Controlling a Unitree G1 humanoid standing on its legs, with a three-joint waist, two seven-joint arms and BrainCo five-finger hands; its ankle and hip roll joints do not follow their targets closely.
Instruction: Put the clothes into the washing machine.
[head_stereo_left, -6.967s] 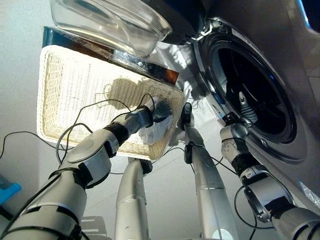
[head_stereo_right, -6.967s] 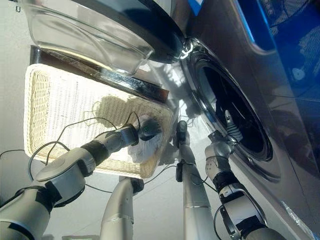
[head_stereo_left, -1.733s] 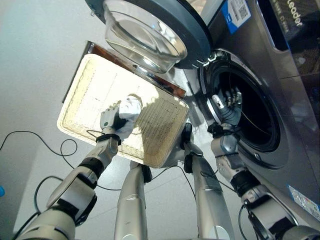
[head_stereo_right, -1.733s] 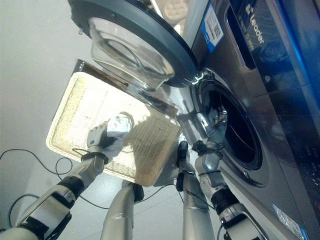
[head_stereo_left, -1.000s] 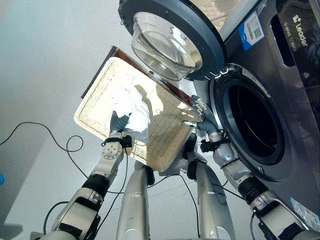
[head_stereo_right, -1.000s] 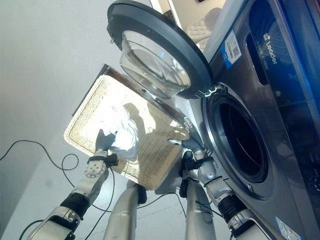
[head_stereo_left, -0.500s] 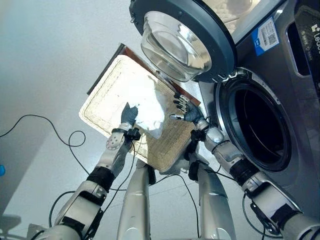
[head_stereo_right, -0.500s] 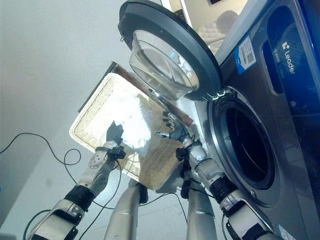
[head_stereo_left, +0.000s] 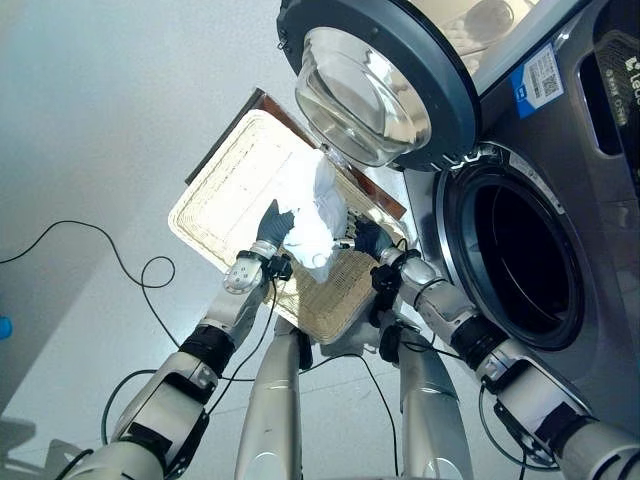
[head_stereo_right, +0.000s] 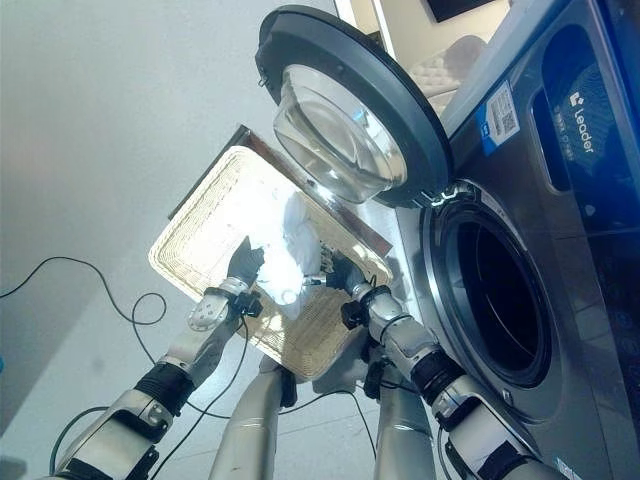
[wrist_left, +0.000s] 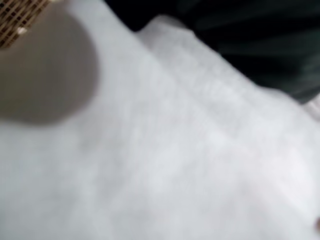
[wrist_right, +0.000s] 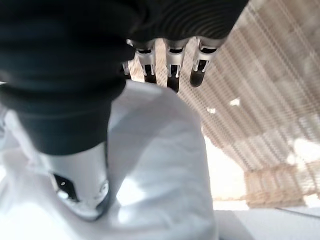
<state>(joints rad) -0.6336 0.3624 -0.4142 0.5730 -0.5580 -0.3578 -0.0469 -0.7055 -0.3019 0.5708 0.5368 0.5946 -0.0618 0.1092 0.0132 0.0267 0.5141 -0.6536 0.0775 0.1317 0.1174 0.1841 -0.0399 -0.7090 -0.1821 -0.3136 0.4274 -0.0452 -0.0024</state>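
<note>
The white garment (head_stereo_left: 312, 215) hangs bunched above the wicker basket (head_stereo_left: 225, 195), near its edge toward the washing machine (head_stereo_left: 520, 260). The left hand (head_stereo_left: 272, 225) and right hand (head_stereo_left: 362, 236) flank it; the left is partly closed on it, the right is open. Secure both grips, then swing it into the open drum, clear of the door (head_stereo_left: 380, 75).

A crumpled white cloth garment (head_stereo_left: 313, 213) hangs bunched above the pale woven wicker basket (head_stereo_left: 225, 199), its folds drooping to a loose point. Beside it, the dark grey front-loading washing machine (head_stereo_left: 560, 200) stands with its round glass-bowled door (head_stereo_left: 375, 75) swung open, its drum dark.
</note>
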